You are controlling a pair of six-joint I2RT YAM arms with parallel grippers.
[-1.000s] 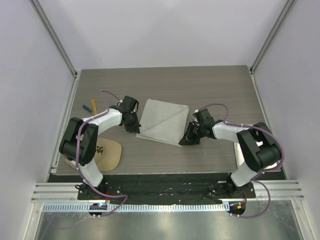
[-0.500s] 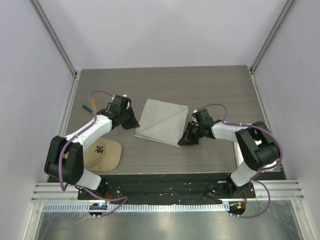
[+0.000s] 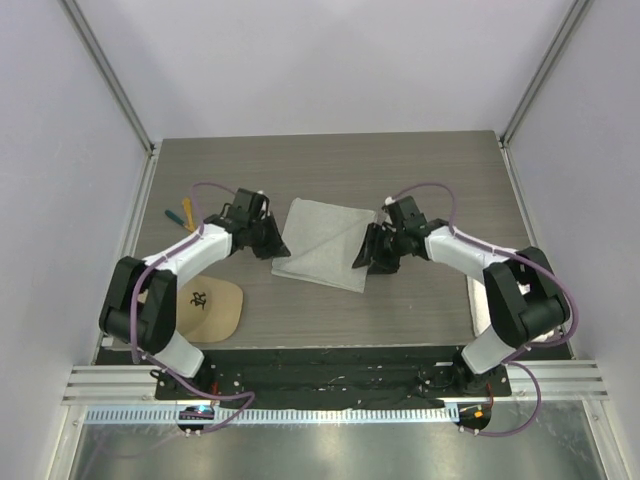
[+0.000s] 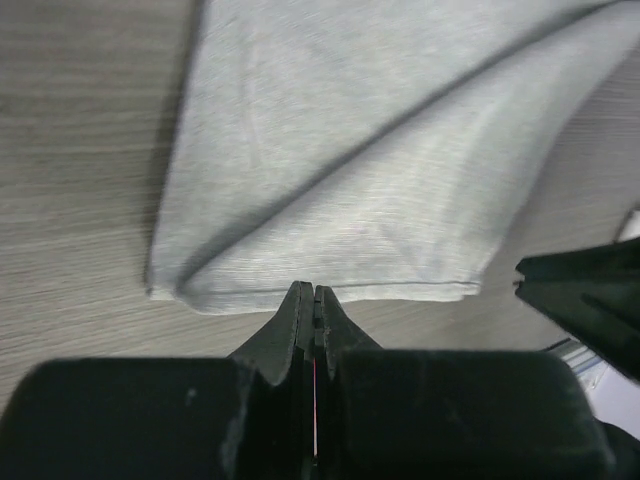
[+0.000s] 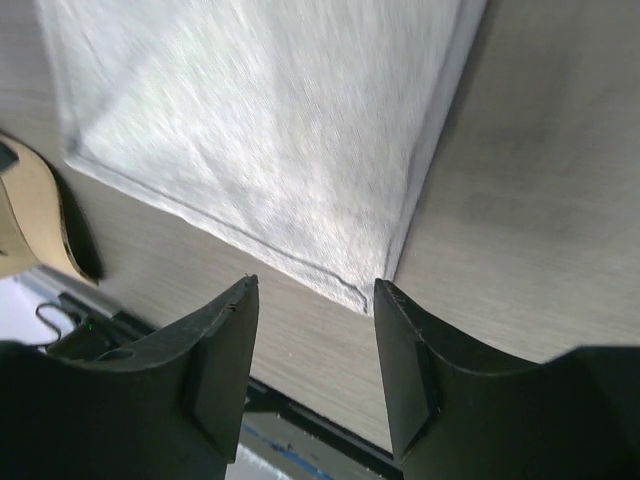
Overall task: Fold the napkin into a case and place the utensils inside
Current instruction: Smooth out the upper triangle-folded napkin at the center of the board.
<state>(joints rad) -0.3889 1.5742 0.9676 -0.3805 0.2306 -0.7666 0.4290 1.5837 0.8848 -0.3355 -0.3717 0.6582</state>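
Table (image 3: pixel 330 160): one napkin (image 3: pixel 322 245), two utensils (image 3: pixel 181 213)

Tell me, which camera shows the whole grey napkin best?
The top external view: the napkin appears whole there, lying flat on the table. The left wrist view shows most of it, cropped at the top; the right wrist view shows only one end.

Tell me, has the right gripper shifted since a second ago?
Yes. The right gripper has moved away from the table's near edge, in toward the napkin's right corner, and its jaws have opened.

folded grey napkin (image 3: pixel 323 243), flat, utensils (image 3: pixel 180 214) perhaps far-left
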